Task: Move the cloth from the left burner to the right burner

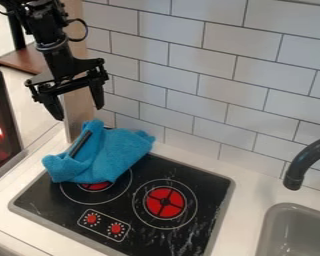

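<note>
While the gripper [76, 107] hangs over the back left of the stove [213, 187] with its fingers [98, 96] spread and nothing between them, the blue cloth [116, 156] lies bunched over the rear part of the left burner [96, 186], spilling past the stove's edge onto the tabletop [255, 192]. The likeliest trouble is the dark rod [80, 144] lying against the folds — I can't tell what it belongs to, or whether the cloth is caught on it. Closing there could pinch rod and fabric together, or drag both across. A shallow bite on the loose top would risk another fault: the cloth could slip free halfway and land between the burners. Even a sound hold might leave a trailing corner on the left burner, if the lift were too low before crossing to the right burner [165, 202].
</note>
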You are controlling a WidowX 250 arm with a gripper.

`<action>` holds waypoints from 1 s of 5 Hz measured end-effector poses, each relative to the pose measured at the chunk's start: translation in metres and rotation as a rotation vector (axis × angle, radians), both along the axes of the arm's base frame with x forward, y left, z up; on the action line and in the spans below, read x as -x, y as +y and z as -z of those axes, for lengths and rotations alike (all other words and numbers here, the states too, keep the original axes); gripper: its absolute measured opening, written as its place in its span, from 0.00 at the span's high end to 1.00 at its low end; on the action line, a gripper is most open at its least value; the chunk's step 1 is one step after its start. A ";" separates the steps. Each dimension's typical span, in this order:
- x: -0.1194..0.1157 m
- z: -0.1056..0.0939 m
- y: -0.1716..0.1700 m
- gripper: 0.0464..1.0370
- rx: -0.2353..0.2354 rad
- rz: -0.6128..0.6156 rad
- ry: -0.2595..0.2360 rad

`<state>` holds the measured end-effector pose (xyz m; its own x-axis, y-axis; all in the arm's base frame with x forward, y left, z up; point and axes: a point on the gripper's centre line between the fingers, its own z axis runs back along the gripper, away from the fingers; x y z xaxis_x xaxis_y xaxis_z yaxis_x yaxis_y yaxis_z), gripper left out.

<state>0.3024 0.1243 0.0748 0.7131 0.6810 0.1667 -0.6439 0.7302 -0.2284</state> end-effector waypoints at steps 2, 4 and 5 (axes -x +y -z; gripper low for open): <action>0.001 0.034 0.002 0.04 -0.026 -0.054 0.086; -0.003 0.063 0.002 0.04 -0.056 -0.087 0.121; -0.010 0.076 -0.004 0.04 -0.091 -0.089 0.119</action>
<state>0.3126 0.1205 -0.0013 0.6692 0.7281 0.1485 -0.7253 0.6835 -0.0824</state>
